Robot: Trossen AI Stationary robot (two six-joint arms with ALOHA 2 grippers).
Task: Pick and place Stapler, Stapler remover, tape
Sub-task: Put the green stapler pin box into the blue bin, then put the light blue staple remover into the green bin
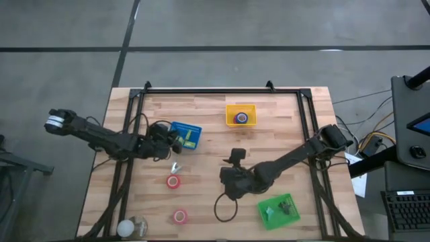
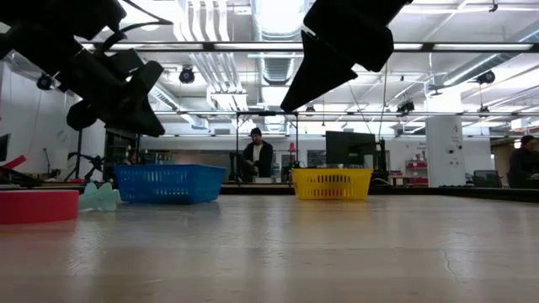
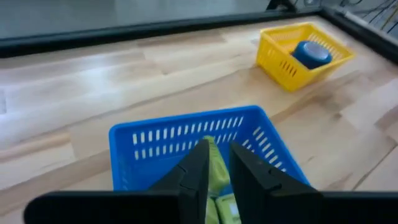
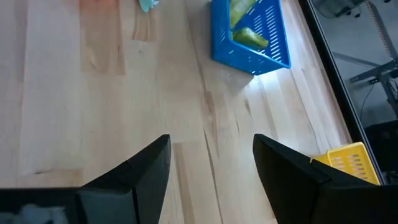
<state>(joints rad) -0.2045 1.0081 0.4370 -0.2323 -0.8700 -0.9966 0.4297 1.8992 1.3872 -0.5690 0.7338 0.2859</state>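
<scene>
Left gripper [image 3: 217,171], fingers nearly pressed together, hovers over the blue basket [image 3: 186,134] near the worktop's far edge; descending risks striking its rim.

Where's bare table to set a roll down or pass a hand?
Free: the strip between the blue basket and the yellow basket, and the far-left corner behind the left gripper. Crowded: the near middle, with two red tape rolls, the right gripper and the green basket.

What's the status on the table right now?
Left gripper over blue basket, jaws nearly shut. Right gripper open, empty, mid-table. Blue tape in yellow basket; two red rolls loose.
</scene>
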